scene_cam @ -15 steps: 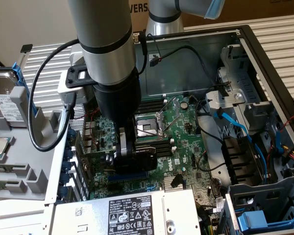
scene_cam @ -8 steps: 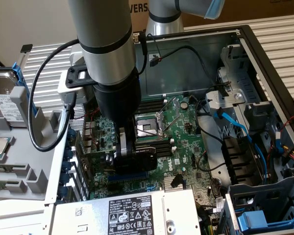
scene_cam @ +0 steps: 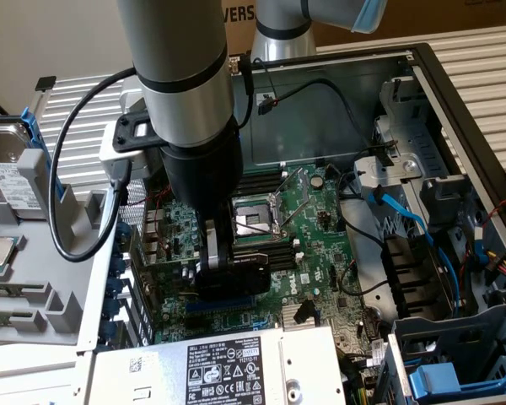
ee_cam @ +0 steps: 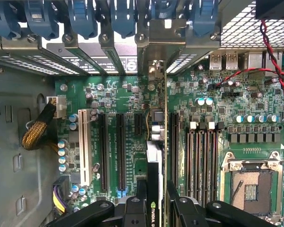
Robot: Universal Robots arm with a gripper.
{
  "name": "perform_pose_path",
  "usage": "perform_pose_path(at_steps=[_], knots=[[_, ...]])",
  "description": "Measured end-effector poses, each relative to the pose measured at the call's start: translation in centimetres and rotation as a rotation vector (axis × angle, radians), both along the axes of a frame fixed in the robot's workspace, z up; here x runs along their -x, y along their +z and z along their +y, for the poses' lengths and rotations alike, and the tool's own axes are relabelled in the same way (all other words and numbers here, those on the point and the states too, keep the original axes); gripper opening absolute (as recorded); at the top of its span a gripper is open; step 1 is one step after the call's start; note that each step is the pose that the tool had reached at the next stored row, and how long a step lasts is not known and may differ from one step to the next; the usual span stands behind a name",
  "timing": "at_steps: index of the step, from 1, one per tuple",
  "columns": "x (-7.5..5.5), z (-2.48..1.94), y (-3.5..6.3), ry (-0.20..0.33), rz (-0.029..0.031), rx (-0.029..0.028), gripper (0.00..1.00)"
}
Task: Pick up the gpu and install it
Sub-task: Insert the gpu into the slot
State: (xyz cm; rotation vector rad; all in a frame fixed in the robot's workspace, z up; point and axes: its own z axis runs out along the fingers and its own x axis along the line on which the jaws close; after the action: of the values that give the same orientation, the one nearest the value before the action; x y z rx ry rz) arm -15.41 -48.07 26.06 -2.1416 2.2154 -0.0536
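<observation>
The gpu (scene_cam: 236, 274) stands on edge inside the open computer case, its black shroud low over the green motherboard (scene_cam: 312, 211). My gripper (scene_cam: 223, 253) comes straight down from above and is shut on the card's upper edge. In the wrist view the gpu (ee_cam: 155, 158) runs edge-on between my two black fingers (ee_cam: 142, 194), in line with a black expansion slot (ee_cam: 174, 142). Its silver end bracket (ee_cam: 154, 52) reaches the rear slot openings of the case. Whether the card sits fully in the slot is hidden.
The empty CPU socket (scene_cam: 257, 218) lies just beyond the card. Other expansion slots (ee_cam: 104, 146) and memory slots (ee_cam: 201, 156) flank it. A power supply (scene_cam: 236, 367) sits at the near side. Blue cables (scene_cam: 405, 219) and drive bays crowd the exterior view's right. A hard drive (scene_cam: 8, 169) rests outside the case at the left.
</observation>
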Motion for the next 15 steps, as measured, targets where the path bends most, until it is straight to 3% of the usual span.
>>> perform_pose_path(at_steps=[15], knots=[[0.02,0.0,-0.3,0.0,0.0,0.0002,0.26]])
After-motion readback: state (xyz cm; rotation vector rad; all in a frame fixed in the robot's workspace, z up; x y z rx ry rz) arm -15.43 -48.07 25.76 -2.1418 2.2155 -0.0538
